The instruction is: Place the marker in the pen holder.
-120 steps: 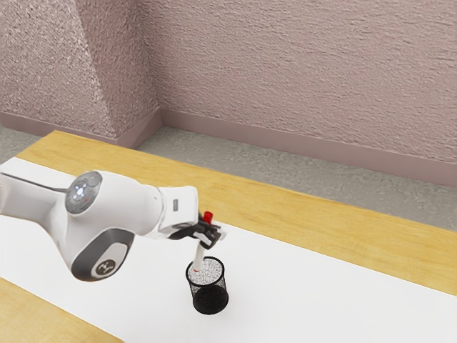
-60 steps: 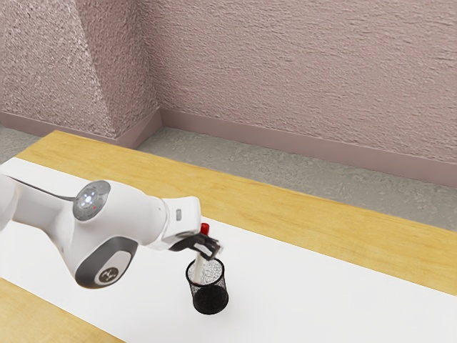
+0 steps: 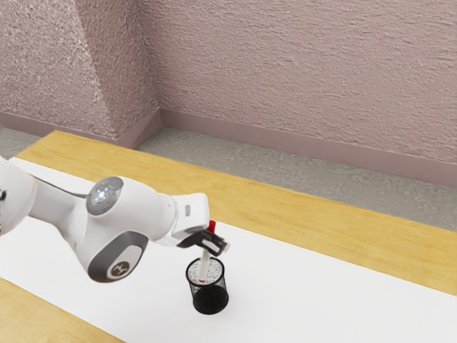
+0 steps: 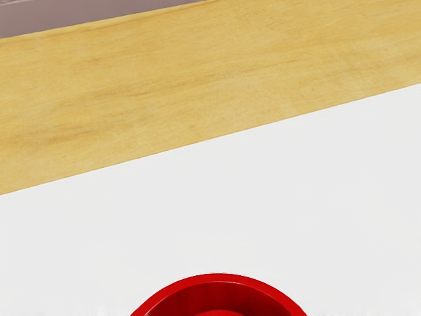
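Note:
Above the pen holder, my black gripper (image 3: 208, 244) is shut on the marker (image 3: 205, 266), which has a white body and a red end. The marker stands nearly upright, its red end above the fingers and its lower part at the mouth of the holder. The black mesh pen holder (image 3: 210, 299) stands upright on the white surface. In the wrist view the marker's red end (image 4: 220, 280) looms large at the lower edge. How deep the marker's tip reaches is hard to tell through the mesh.
A white sheet (image 3: 321, 286) runs along the wooden table (image 3: 300, 204), with wood along both its long sides. Behind the table stands a pinkish textured wall (image 3: 300, 71).
My hand has shifted slightly from its place a second ago toward the exterior view's right, carrying the marker with it. The pen holder has stayed put.

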